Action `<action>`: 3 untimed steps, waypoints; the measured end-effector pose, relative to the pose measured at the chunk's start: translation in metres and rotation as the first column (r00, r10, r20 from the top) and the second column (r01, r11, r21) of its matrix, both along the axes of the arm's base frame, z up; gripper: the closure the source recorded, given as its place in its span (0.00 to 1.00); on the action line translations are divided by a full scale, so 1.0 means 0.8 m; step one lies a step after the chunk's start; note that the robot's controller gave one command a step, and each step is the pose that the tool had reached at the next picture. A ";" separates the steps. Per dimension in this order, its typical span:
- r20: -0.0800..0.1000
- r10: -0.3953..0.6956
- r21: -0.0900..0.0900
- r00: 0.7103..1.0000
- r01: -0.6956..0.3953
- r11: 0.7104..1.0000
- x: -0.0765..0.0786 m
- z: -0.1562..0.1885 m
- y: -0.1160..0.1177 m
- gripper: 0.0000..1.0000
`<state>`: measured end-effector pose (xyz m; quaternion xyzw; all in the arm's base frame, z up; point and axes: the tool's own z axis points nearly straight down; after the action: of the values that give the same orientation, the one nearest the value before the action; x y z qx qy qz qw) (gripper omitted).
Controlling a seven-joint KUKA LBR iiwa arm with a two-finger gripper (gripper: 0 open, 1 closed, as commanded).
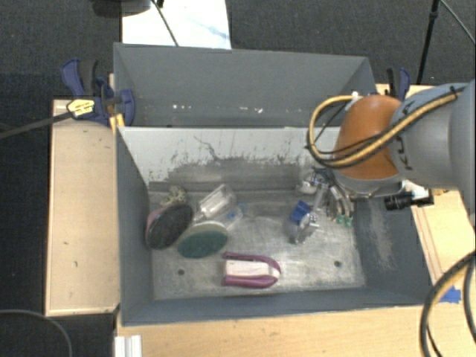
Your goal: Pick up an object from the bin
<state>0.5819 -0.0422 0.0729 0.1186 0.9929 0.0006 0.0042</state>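
The end effector hangs low over the right-middle of the bin floor, and I cannot tell whether it is released or clenched. A small blue object sits right against it, close to the back wall; whether it is gripped cannot be made out. It looks like the likeliest pick, being the nearest thing.

The rest lie well apart to the left: a purple-and-white case near the front, a green round pad touching a dark round pad, and a clear plastic piece behind them.

To do this well, I would centre the tool squarely on the blue object, close firmly before any lift, and rise straight up, since a small light piece may slip out sideways or tip against the nearby wall
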 end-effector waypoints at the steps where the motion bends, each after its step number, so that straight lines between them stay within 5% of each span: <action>1: -0.003 0.004 -0.001 1.000 -0.004 1.000 0.002 0.002 0.000 0.00; 2: 0.005 0.005 -0.001 1.000 -0.005 1.000 0.005 0.005 0.000 1.00; 3: -0.001 0.010 0.000 1.000 -0.010 1.000 0.007 0.050 -0.001 1.00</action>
<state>0.5876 -0.0428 0.1128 0.1137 0.9935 0.0004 0.0038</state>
